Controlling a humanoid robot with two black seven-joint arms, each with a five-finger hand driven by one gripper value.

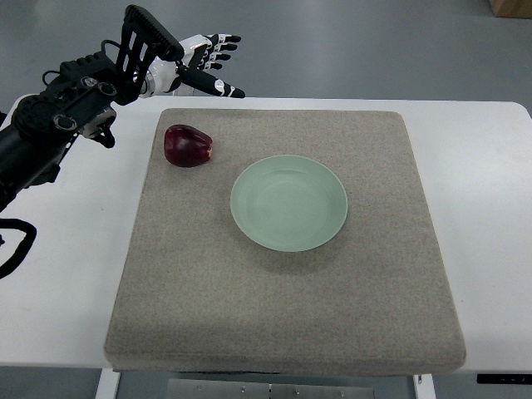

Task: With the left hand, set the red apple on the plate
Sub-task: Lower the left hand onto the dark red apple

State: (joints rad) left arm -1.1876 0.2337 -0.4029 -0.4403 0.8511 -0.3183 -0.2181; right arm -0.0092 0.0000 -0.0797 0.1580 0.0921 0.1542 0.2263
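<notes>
A dark red apple point(189, 146) lies on the grey mat point(283, 316) near its far left corner. A pale green plate point(288, 202) sits empty near the mat's middle, to the right of the apple. My left hand point(209, 60) is beyond the mat's far left edge, above and behind the apple, fingers spread and holding nothing. Its black arm comes in from the left edge. The right arm is out of view.
The mat lies on a white table point(490, 166). A brown box corner point(509, 7) shows at the top right on the floor. A black cable point(15, 245) loops at the left edge.
</notes>
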